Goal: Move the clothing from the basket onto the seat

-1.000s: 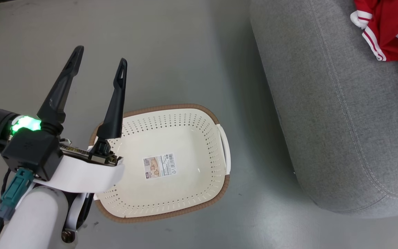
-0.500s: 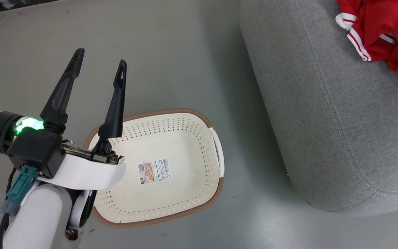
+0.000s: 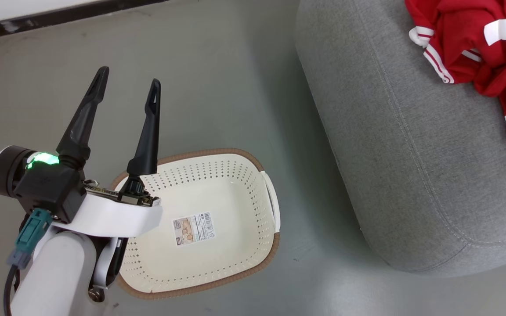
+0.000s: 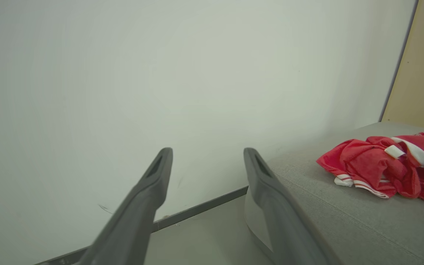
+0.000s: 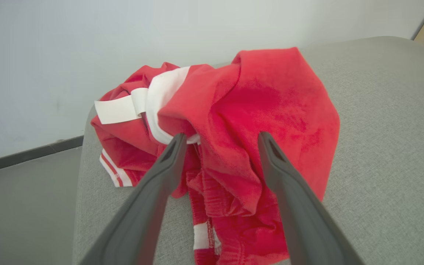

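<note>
At lower left of the head view the left gripper (image 3: 129, 77) gapes empty, the basket (image 3: 253, 193) at lower centre lies bare, and at upper right the clothing (image 3: 459, 39) sits heaped on the seat (image 3: 411, 175), the right gripper (image 5: 222, 137) open over it: the task looks done.

Grey floor (image 3: 218, 87), white wall (image 4: 160, 73)

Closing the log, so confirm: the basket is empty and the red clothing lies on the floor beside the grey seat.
One point is wrong: the basket is empty, but the red clothing lies on the grey seat, not the floor. The head view shows it.
</note>
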You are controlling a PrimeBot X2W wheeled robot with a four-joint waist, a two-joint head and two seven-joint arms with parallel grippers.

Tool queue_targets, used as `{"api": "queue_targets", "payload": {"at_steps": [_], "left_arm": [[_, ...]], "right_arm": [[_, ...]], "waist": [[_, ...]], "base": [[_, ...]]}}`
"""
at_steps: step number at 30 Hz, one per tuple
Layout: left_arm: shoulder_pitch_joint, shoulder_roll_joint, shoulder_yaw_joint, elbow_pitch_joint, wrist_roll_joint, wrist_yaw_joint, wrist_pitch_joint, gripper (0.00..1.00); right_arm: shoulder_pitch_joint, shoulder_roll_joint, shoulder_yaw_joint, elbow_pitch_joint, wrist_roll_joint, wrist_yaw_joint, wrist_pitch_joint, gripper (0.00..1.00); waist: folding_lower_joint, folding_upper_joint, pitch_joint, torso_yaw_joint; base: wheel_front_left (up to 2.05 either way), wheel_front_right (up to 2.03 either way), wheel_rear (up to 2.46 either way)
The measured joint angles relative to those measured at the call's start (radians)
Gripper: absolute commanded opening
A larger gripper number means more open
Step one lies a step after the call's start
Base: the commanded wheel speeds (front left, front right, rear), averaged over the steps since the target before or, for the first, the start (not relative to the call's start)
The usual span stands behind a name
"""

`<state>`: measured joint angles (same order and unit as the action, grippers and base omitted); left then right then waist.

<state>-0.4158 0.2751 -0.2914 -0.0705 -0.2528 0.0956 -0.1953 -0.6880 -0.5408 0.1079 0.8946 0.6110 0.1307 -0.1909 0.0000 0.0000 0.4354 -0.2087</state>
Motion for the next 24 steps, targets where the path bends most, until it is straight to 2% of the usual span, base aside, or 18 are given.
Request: {"api": "queue_targets", "payload": {"at_steps": [15, 24], "left_arm": [[0.009, -0.027, 0.03, 0.054, -0.02, 0.019, -0.027, 1.0], [0.059, -0.038, 0.058, 0.101, -0.043, 0.037, -0.039, 1.0]], "right_arm": [[0.038, -0.034, 0.0, -0.105, -0.006, 0.0, -0.038, 1.0], [0.035, -0.029, 0.02, -0.184, -0.072, 0.0, -0.048, 1.0]], "waist": [[0.0, 0.0, -0.068, -0.001], [0.0, 0.0, -0.123, 0.023]], "base": [[0.0, 0.0, 0.0], [0.0, 0.0, 0.0]]}}
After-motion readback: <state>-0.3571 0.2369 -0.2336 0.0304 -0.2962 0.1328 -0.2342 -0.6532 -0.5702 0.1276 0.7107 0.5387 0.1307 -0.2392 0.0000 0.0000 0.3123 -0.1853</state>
